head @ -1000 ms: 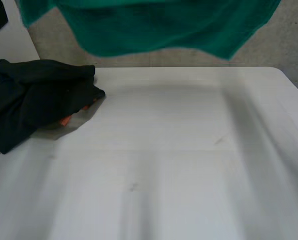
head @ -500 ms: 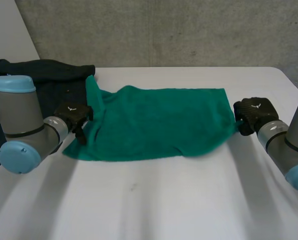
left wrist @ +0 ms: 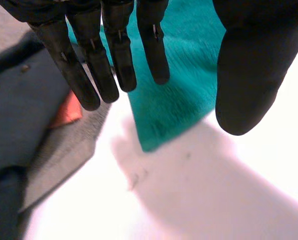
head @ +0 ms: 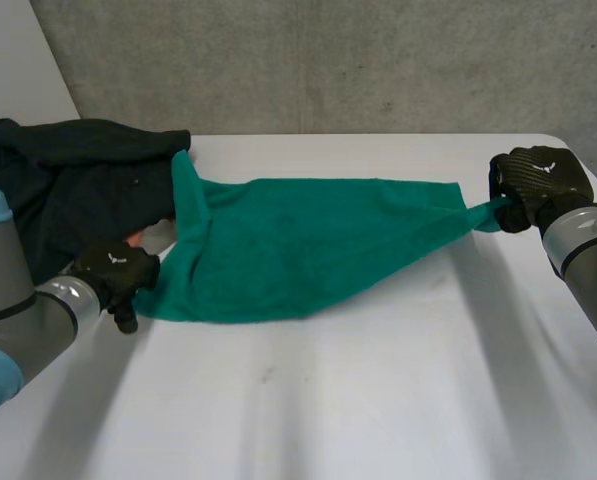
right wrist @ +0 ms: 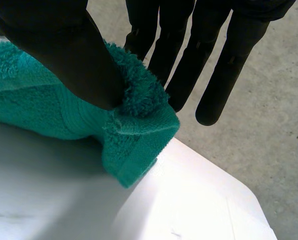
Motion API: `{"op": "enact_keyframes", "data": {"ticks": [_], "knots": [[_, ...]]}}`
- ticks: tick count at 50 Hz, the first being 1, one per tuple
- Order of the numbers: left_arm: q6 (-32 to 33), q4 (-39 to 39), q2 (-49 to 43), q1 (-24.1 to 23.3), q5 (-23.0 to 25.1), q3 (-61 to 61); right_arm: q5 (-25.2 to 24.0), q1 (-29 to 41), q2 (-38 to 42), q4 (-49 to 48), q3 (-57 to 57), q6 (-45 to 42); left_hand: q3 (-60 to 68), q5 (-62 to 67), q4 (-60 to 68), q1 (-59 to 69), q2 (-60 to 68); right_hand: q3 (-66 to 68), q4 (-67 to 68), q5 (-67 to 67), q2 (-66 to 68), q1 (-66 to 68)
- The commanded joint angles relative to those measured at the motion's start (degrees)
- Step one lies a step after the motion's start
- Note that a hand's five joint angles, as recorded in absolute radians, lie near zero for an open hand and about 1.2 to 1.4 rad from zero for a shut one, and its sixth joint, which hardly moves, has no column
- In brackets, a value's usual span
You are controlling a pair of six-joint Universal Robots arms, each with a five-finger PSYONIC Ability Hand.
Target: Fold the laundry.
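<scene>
Looking down from above, the green terry-cloth towel is lying stretched across the white table, with the right hand gripping its near right corner. The left hand is sitting right at the near left corner, next to a heap of dark clothes. Down the left wrist, that hand's fingers are hanging straight and loose over the towel's corner, holding nothing, with a small orange scrap peeking out of the dark clothes just beside them. Down the right wrist, the thumb is pinching the towel's hemmed corner against the fingers, right near the table's edge.
</scene>
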Motion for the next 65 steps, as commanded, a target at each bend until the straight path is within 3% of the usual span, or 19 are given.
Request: {"op": "enact_keyframes", "data": {"ticks": [1, 37, 48, 52, 58, 65], "knots": [[1.98, 2.06, -5.24, 0.92, 2.65, 2.44, -0.10, 1.32, 0.55, 0.03, 0.69, -0.34, -4.17, -3.84, -3.87, -3.89, -4.10, 12.10, 11.39, 11.82, 12.83, 15.76], [5.23, 2.59, -20.01, -4.61, -2.97, 20.38, -0.45, -0.26, 1.52, -0.59, 1.22, -1.04, 8.78, 9.11, 9.08, 9.06, 8.85, 12.10, 11.39, 11.82, 12.83, 15.76], [6.20, 2.68, -21.41, -4.96, -3.59, 22.31, -0.63, -0.35, 1.69, -0.59, 1.22, -1.04, 28.28, 28.60, 28.57, 28.56, 28.35, 12.10, 11.39, 11.82, 12.83, 15.76], [6.29, 2.94, -21.68, -5.14, -3.59, 22.40, -0.63, -0.35, 1.69, -0.59, 1.22, -1.04, 29.63, 29.96, 29.93, 29.91, 29.70, 12.10, 11.39, 11.82, 12.83, 15.76], [6.37, 2.85, -22.29, -4.97, -3.41, 22.58, -0.63, -0.35, 1.69, -0.59, 1.57, -1.13, 43.39, 43.72, 43.69, 43.68, 43.46, 12.10, 11.39, 11.82, 12.83, 15.76], [6.46, 2.41, -20.10, -4.53, -3.76, 22.05, -0.72, -0.35, 1.43, -0.41, 1.57, -1.30, 43.41, 43.74, 43.71, 43.70, 43.48, 12.10, 11.39, 11.82, 12.83, 15.76]]}}
